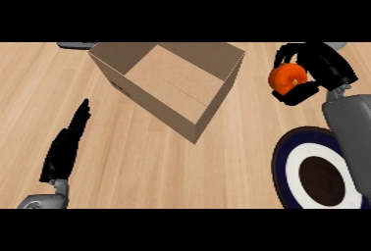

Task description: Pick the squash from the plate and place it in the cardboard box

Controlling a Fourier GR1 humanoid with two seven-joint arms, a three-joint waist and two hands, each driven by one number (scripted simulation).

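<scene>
1. The squash [288, 77], a small orange piece, is seen at the far right of the counter [130, 162], held up off the plate [284, 169] and enclosed by the right hand [319, 68].
2. The right hand's black fingers and thumb are curled round the squash, so that only its orange middle is left showing between them.
3. The plate, dark-rimmed with a white ring and a dark centre, lies at the near right, partly covered by the grey right forearm; nothing is seen resting on its visible part.
4. The cardboard box [148, 105] stands open at the far middle of the counter, to the left of the held squash and apart from it; its inside appears bare.
5. The left hand [66, 147] is seen at the near left with its fingers straight and together, holding nothing, at rest.
6. The lift is judged done; the carry leftward over the box's right wall and the release are judged still to be made.
7. The squash is judged light, stiff and smooth-skinned, so some slipping may be expected; it is best kept gripped round its widest part, as now.
8. The box's right wall is judged the likeliest thing to be knocked if the hand is carried across too low.
</scene>
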